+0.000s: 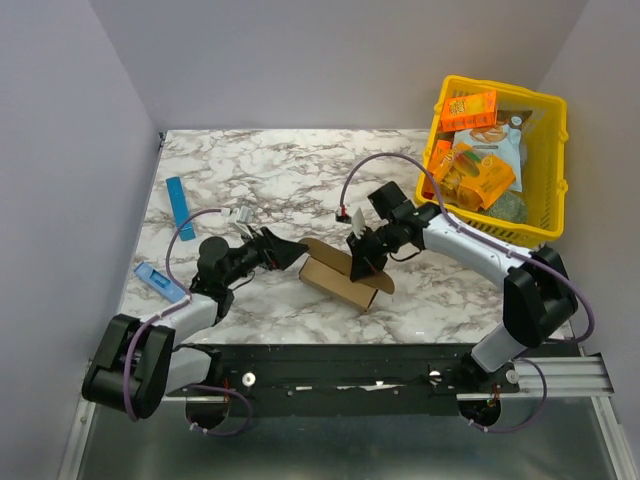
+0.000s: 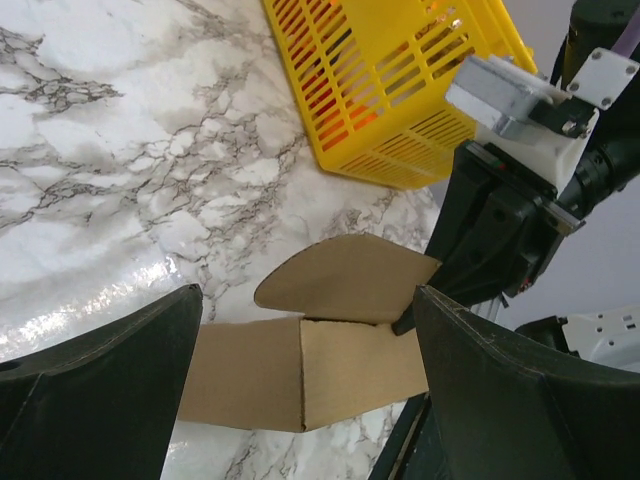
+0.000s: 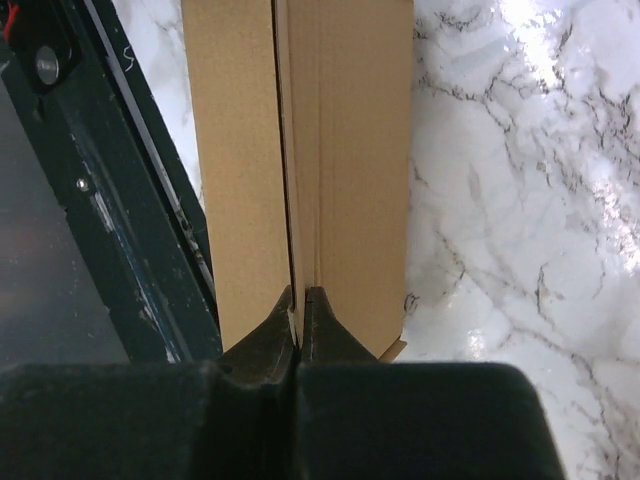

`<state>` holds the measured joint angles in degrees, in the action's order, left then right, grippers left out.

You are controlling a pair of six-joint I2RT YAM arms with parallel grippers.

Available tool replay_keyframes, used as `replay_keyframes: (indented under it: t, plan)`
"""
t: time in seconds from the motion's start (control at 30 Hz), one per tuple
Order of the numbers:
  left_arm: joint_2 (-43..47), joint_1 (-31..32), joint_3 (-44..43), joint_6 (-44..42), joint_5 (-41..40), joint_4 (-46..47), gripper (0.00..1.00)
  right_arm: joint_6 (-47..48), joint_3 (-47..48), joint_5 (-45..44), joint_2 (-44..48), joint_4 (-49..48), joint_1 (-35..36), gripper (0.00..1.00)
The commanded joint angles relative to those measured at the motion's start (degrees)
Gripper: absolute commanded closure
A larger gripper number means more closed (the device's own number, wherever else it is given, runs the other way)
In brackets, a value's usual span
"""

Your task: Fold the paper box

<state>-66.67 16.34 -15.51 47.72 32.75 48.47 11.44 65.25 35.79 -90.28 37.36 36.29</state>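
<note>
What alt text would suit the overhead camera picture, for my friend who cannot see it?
On a marble table, a robot's right gripper pinches a brown paper box while its left gripper stands open beside it. A yellow basket of snack packs sits at the far right.

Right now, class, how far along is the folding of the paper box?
Done: the paper box looks raised into a carton body. In hand: the right pincer pinches a panel edge; the left pincer is open beside it. Left: the rounded flap is not tucked.
</note>
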Motion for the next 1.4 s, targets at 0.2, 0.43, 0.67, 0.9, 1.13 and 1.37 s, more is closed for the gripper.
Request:
replay_keyframes:
  t: [0.2, 0.43, 0.67, 0.9, 1.13, 1.37]
  plan:
    - [-6.01, -0.34, -0.14, -2.98, 5.30, 10.51, 0.08, 8.51, 5.59, 8.68, -5.52, 5.35, -2.10, 0.99]
    - [-5.49, -0.08, -1.81, -5.62, 4.16, 7.61, 0.25, 9.21, 6.02, 8.68, -7.01, 6.05, -2.19, 0.99]
    - [-1.89, 2.64, -3.04, -12.03, 1.18, -1.61, 0.42, 9.12, 6.46, 7.37, -7.37, 6.32, -2.19, 0.99]
    - [2.60, 5.02, -4.00, -17.04, -4.53, -11.63, 0.53, 9.04, 6.38, 6.14, -7.54, 6.14, -2.19, 0.99]
    - [4.36, 6.86, -5.40, -19.15, -6.12, -15.32, 0.62, 8.86, 6.38, 4.64, -7.72, 5.96, -2.19, 0.99]
    - [6.38, 11.26, -7.96, -23.37, -10.69, -22.62, 0.68, 8.69, 6.20, 3.50, -7.72, 5.61, -2.19, 0.99]
